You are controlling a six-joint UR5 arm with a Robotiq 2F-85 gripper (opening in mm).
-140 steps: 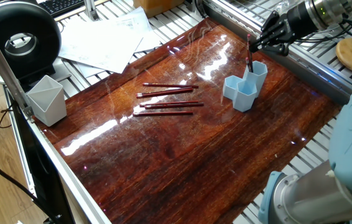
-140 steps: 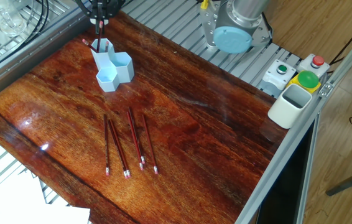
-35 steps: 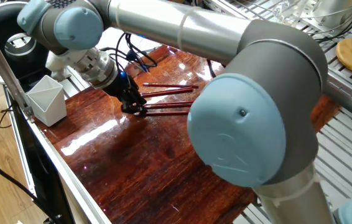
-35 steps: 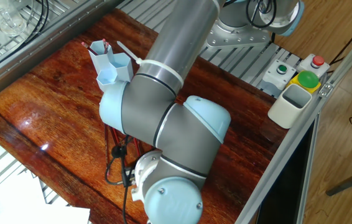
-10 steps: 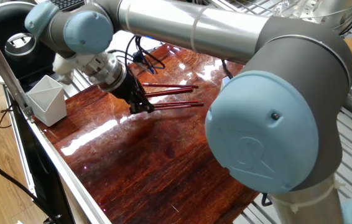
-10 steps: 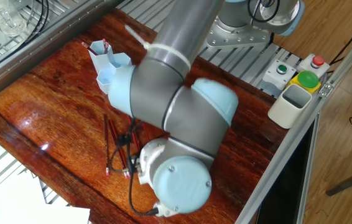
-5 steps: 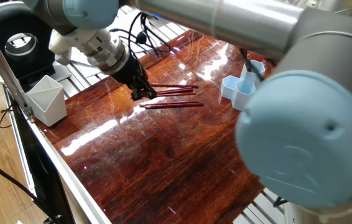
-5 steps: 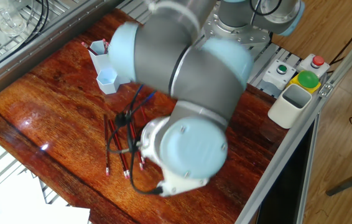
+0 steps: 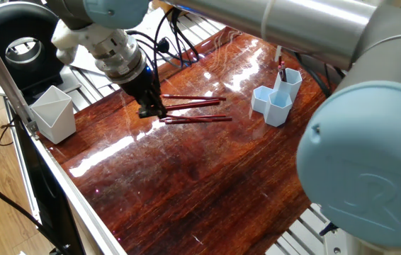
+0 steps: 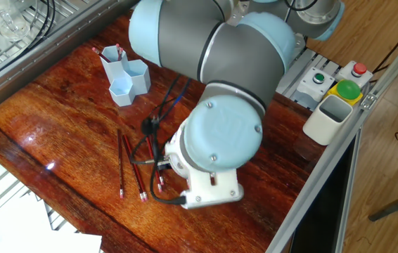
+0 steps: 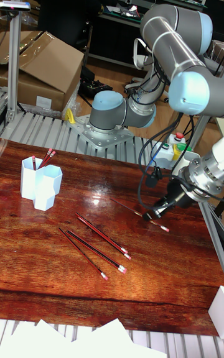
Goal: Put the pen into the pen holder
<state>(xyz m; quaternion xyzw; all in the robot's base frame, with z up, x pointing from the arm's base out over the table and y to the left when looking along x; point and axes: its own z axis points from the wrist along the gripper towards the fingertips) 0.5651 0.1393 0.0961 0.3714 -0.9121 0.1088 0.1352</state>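
Red pen [image 11: 138, 214] is clamped in our gripper [image 11: 153, 213], lifted off the table [image 11: 112, 283]; 5 pens [image 11: 96, 244] remain on the table.

A robotics lab or workshop is showing here. A glossy wooden counter [image 9: 207, 177] is sitting on a frame of aluminium rails [image 10: 206, 53], with a control box carrying red and green push buttons [image 10: 347, 83] at the upper right of the other fixed view. In the tall fixed view, cardboard boxes [image 11: 43, 72] are lying on the floor at the left and cluttered workbenches [image 11: 124, 7] are standing along the top. Loose papers [image 9: 119, 46] and a keyboard [image 9: 73, 7] are lying at the upper left of one fixed view.
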